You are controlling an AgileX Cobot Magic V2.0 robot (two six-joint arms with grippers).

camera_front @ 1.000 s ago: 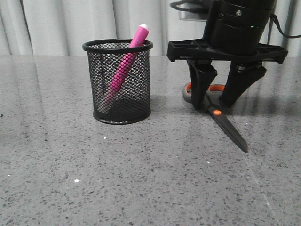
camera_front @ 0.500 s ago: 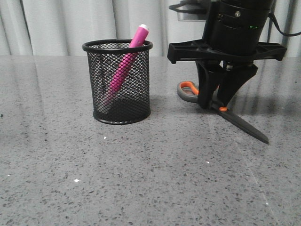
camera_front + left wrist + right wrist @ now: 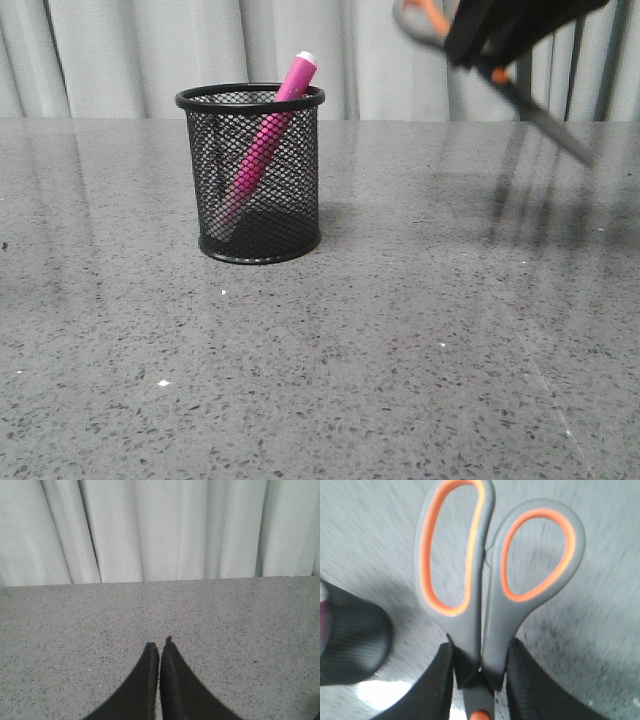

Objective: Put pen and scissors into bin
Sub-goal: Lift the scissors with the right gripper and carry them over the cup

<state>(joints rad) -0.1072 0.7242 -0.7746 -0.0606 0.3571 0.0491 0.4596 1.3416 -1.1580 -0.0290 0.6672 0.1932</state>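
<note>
Clamping scissors [image 3: 485, 580] aloft, right gripper [image 3: 479, 675], left gripper [image 3: 159, 652] pressed together, pen [image 3: 268, 140] inside bin [image 3: 250, 98]

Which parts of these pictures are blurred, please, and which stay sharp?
Front view: the scissors and right gripper at the top right are smeared by motion, while the mesh bin and pen are crisp. Right wrist view: the table is streaked, the scissors' handles slightly soft. Left wrist view: sharp throughout, with the left gripper shut over the speckled table.

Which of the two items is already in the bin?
The pen, leaning inside the bin; the scissors hang clamped in the right gripper.
</note>
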